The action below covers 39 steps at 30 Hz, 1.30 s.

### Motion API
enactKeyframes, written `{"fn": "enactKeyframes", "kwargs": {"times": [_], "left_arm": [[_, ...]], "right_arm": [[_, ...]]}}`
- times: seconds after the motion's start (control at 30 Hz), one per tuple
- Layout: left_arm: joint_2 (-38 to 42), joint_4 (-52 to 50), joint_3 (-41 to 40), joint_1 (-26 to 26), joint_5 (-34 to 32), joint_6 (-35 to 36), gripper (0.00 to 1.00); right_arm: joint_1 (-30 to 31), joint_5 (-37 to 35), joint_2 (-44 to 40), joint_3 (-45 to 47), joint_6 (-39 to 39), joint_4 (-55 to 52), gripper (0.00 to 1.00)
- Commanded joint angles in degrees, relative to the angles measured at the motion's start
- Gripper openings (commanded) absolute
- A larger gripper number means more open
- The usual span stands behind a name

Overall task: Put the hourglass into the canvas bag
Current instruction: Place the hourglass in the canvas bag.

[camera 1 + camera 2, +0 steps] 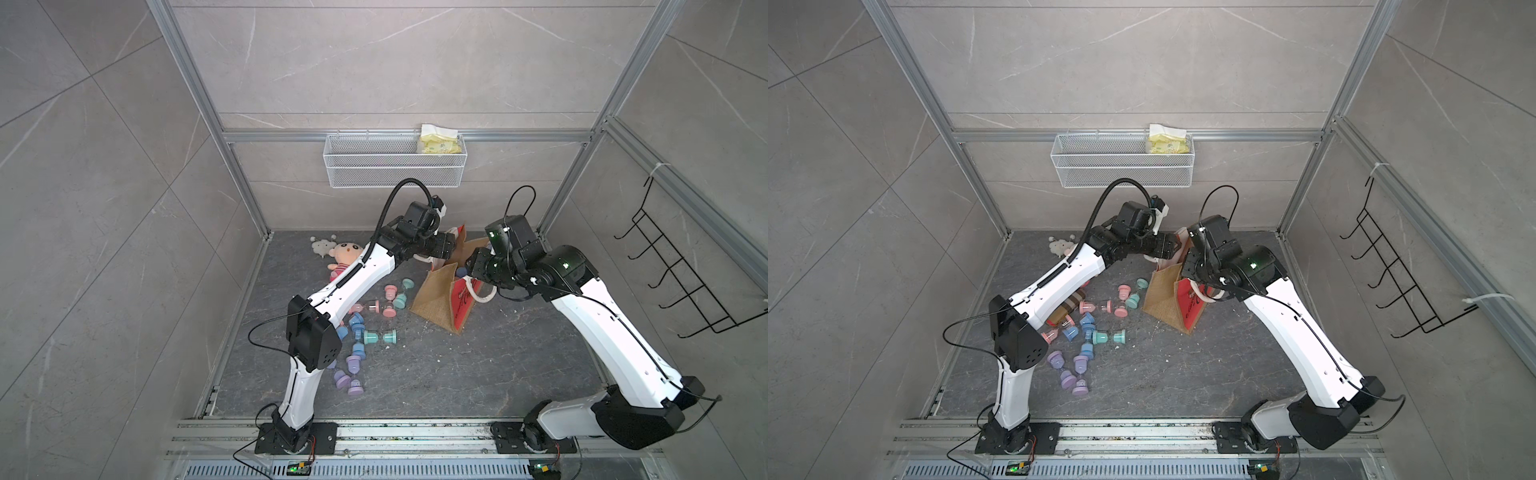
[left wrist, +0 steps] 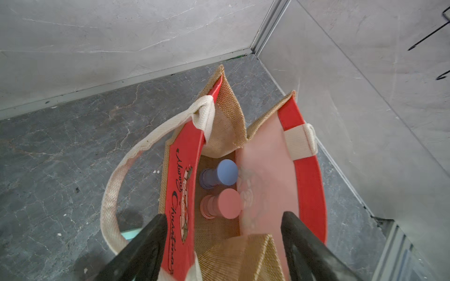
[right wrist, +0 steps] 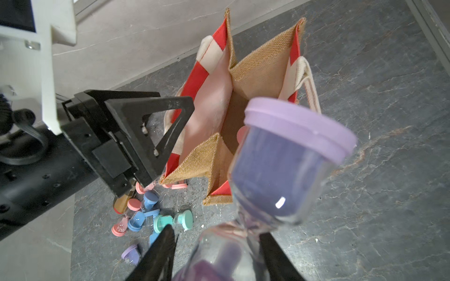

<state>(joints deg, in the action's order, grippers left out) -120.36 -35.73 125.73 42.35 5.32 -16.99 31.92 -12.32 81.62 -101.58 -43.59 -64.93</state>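
Closest to the lens, in the right wrist view, is the purple hourglass. The right hand is clamped on one of its glass bulbs, one finger at each side, and the purple cap points toward the open mouth of the bag. This hourglass is at the mouth and not yet inside.

The bag stands on the bench, between the two hands, with its mouth wide. At its bottom lie a blue hourglass and a pink hourglass, side by side (both are seen well only in the left wrist view).

The left hand is at the bag's rim with its jaws apart. One finger is outside the red panel with the script and the other is inside the bag. I cannot tell if either touches the cloth.

Left of the bag, in both top views, loose hourglasses lie scattered on the bench, among them a teal hourglass on its side. A doll lies near the back wall, partly hidden behind the left arm.
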Motion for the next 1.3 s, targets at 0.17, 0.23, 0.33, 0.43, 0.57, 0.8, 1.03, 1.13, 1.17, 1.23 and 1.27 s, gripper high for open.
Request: {"fn": "enactKeyframes", "kwargs": {"times": [0.17, 0.23, 0.33, 0.43, 0.57, 0.8, 1.03, 1.13, 1.17, 1.23, 1.27], "left_arm": [[-6.9, -8.0, 8.9, -0.3, -6.4, 3.0, 0.52], [-7.3, -7.4, 8.8, -0.4, -6.9, 3.0, 0.44], [-7.7, -7.4, 9.0, -0.6, -8.4, 2.7, 0.26], [-6.7, -6.7, 8.0, -1.2, -8.0, 2.0, 0.12], [-3.6, -4.2, 5.0, -1.2, -4.6, 2.4, 0.00], [4.5, 0.8, -4.9, -1.1, 7.8, -3.3, 0.00], [13.2, 11.1, -19.3, 1.5, 4.4, -17.7, 0.00], [17.9, 15.3, -25.9, 3.9, -0.8, -22.8, 0.00], [19.5, 16.8, -28.1, 4.6, -3.1, -24.5, 0.00], [23.2, 20.8, -34.3, 5.7, -6.9, -26.9, 0.00], [25.2, 22.0, -36.9, 6.1, -9.1, -28.0, 0.00]], "right_arm": [[-4.4, 5.4, 4.3, -0.9, 0.4, 4.2, 0.09], [-4.4, 5.4, 5.6, -1.5, 0.5, 5.2, 0.08], [-4.8, 4.1, 8.4, -3.3, -1.1, 4.2, 0.07], [-4.9, 5.6, 10.3, -3.6, -1.8, 6.4, 0.06], [-5.0, 7.0, 12.5, -4.8, -1.2, 8.4, 0.05], [-6.5, 10.2, 15.1, -6.1, 1.3, 8.2, 0.02], [-7.5, 13.8, 13.1, -4.1, 4.7, 7.8, 0.01], [-7.4, 19.3, 12.1, -2.3, 7.5, 8.5, 0.00], [-7.4, 21.1, 11.9, -1.6, 8.1, 8.8, 0.00], [-7.3, 23.4, 11.4, -0.7, 8.7, 8.2, 0.00], [-7.2, 25.1, 11.1, -0.3, 8.9, 8.1, 0.00]]}}
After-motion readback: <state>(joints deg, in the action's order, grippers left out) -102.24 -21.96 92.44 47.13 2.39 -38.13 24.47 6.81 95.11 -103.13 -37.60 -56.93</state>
